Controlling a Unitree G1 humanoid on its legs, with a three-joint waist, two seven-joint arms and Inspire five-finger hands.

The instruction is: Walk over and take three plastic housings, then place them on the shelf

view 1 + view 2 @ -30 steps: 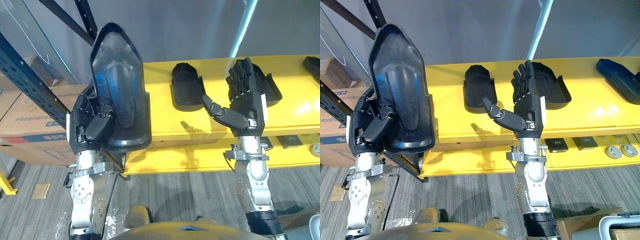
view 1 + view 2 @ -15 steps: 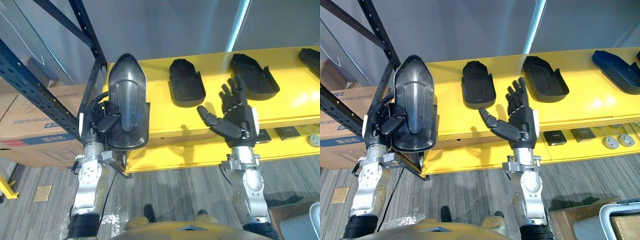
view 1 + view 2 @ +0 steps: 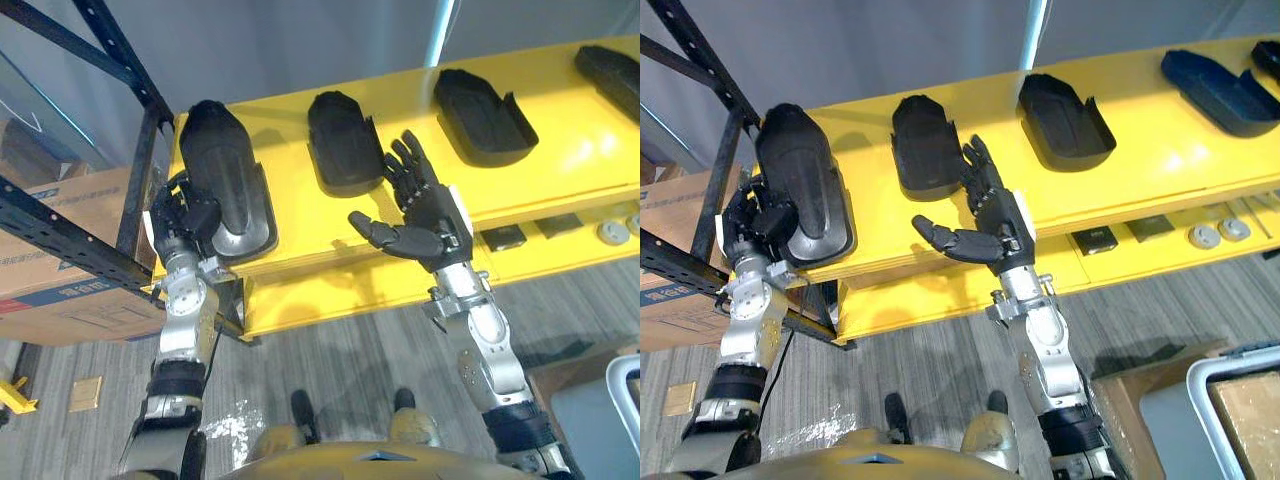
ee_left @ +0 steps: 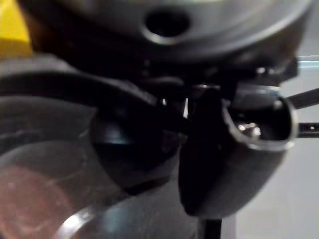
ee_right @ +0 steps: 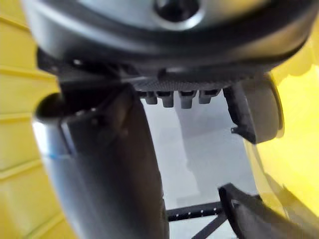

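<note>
Bright o/h light; glare on yellow shelf point(image 3: 590, 160).

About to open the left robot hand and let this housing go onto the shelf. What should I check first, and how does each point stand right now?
1. The left robot hand is curled round the held housing: ok.
2. The held housing is over the left end of the yellow shelf: ok.
3. The held housing lies flat with its full weight on the shelf: cannot tell.
4. There is a gap to the neighbouring housing: ok, they are apart.
5. The right robot hand is open, holds nothing and is off the housings: ok.
6. The left robot hand has room beside the rack post: cannot tell.
</note>
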